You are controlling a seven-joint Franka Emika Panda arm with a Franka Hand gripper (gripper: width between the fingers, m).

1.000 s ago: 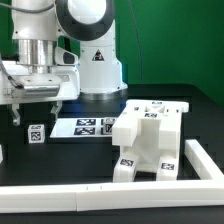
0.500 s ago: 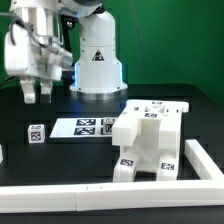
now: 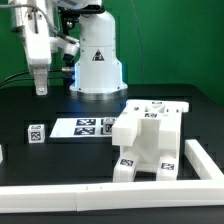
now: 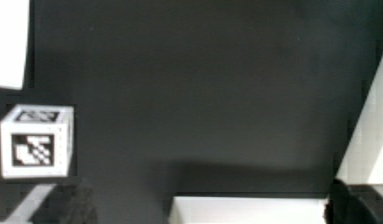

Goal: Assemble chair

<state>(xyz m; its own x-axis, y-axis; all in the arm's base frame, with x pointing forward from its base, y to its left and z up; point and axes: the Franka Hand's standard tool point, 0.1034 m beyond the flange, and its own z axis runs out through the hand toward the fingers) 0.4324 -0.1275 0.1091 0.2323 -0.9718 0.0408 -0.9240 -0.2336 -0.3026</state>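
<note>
Now end effector (image 3: pixel 39 90) high over counter's left part, jaws apart, empty. Chair body (image 3: pixel 148 140) sits mid-counter; small tagged block (image 3: pixel 36 133) nearby. Risk: skewed descent knocks block aside.

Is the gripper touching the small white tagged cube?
Apart. The exterior view shows the gripper raised well above the small white tagged cube, with dark table between them.
</note>
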